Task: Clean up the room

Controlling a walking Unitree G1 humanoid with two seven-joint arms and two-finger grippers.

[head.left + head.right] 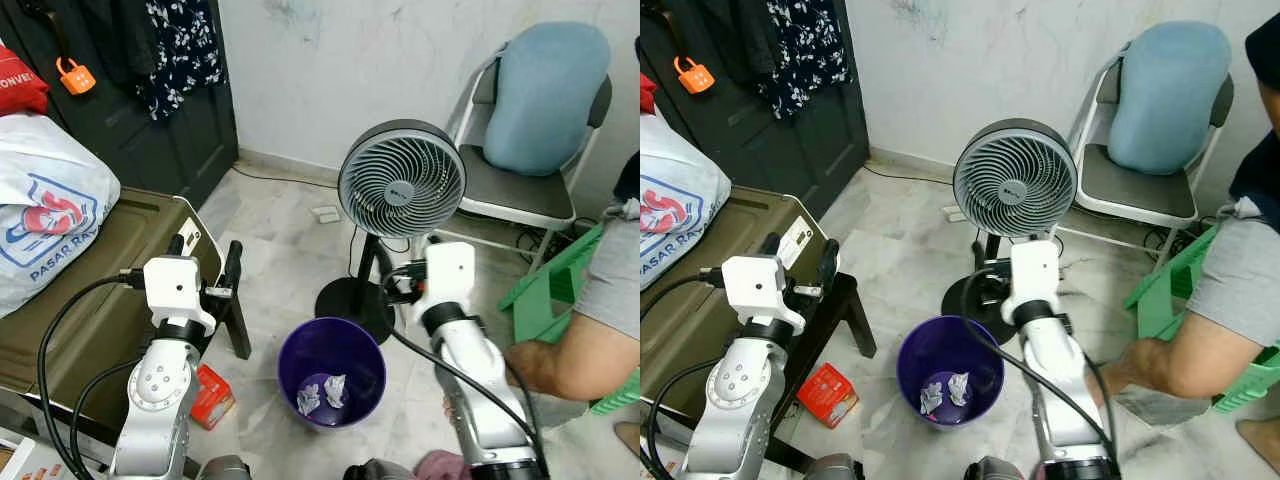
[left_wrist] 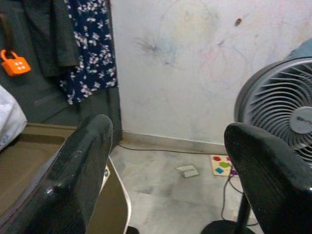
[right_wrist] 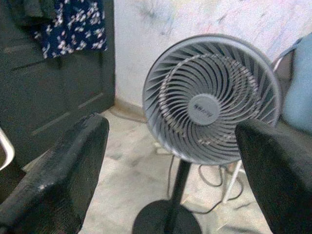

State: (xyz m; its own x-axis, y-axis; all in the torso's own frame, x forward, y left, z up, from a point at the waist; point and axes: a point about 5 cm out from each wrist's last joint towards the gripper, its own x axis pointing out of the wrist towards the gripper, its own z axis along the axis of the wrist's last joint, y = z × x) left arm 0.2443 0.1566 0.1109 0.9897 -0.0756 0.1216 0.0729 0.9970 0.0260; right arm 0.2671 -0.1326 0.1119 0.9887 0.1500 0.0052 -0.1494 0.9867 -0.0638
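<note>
Two crumpled papers (image 1: 322,392) lie in the purple bin (image 1: 332,372) on the floor, at 6 o'clock from the fan (image 1: 401,179). Both claws, left (image 2: 168,165) and right (image 3: 170,170), hang spread and empty on either side of it.

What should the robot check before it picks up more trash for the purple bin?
1. Purple bin upright with room left: ok, two crumpled papers lie at the bottom.
2. Left gripper free, jaws apart: ok.
3. Right gripper free, jaws apart: ok.
4. Red box on the floor beside the bin, easy to reach: cannot tell.
5. Fan standing clear behind the bin: ok.
6. Person's leg away from the right arm: not ok, it is close.
</note>
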